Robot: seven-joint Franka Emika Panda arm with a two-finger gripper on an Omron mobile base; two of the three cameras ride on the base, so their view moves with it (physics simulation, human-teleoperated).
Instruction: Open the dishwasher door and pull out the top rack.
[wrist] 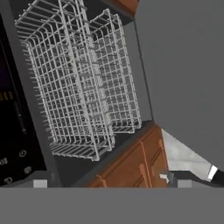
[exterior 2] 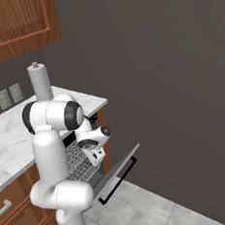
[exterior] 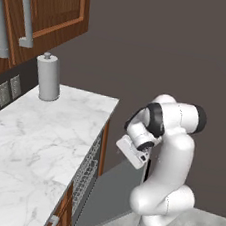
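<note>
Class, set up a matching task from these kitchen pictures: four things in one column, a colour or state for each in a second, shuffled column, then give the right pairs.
Things:
1. dishwasher door
2. top rack
3. paper towel roll
4. countertop

Colour or state:
A. white marble, veined with grey
B. dark grey panel, swung partly down, black bar handle at its free edge
C. standing upright at the back of the counter
D. light grey wire mesh, showing in the dishwasher opening

Pairs: 1-B, 2-D, 3-C, 4-A
</note>
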